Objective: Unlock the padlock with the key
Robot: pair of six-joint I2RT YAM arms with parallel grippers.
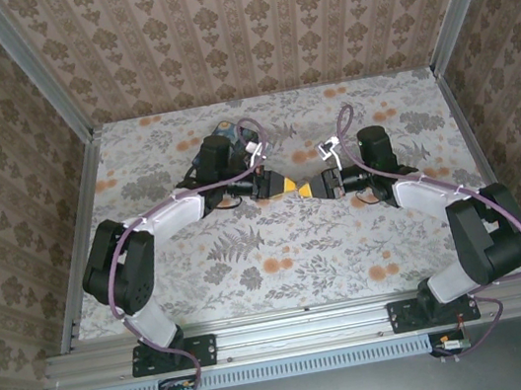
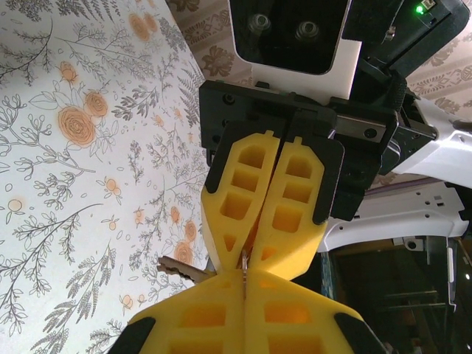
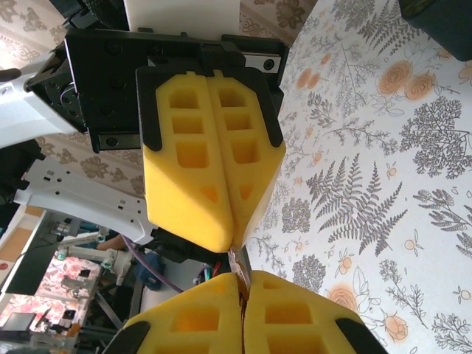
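My two grippers meet tip to tip above the middle of the table. The left gripper [image 1: 286, 188] [image 2: 244, 276] is shut on a thin metal edge of the key. A toothed key blade [image 2: 179, 268] pokes out to the left of its yellow fingers. The right gripper [image 1: 317, 187] [image 3: 242, 279] is shut on the key [image 3: 238, 264]. Just a narrow brass-coloured sliver of the key shows between the pads. Each wrist view has the other gripper's shut fingers pressed against its own tips.
The dark blue swirly-print box [image 1: 230, 133] sits at the back, behind the left arm, and its corner [image 3: 436, 16] appears in the right wrist view. The floral tablecloth [image 1: 282, 261] lies flat below the grippers. Patterned walls close in the table on three sides.
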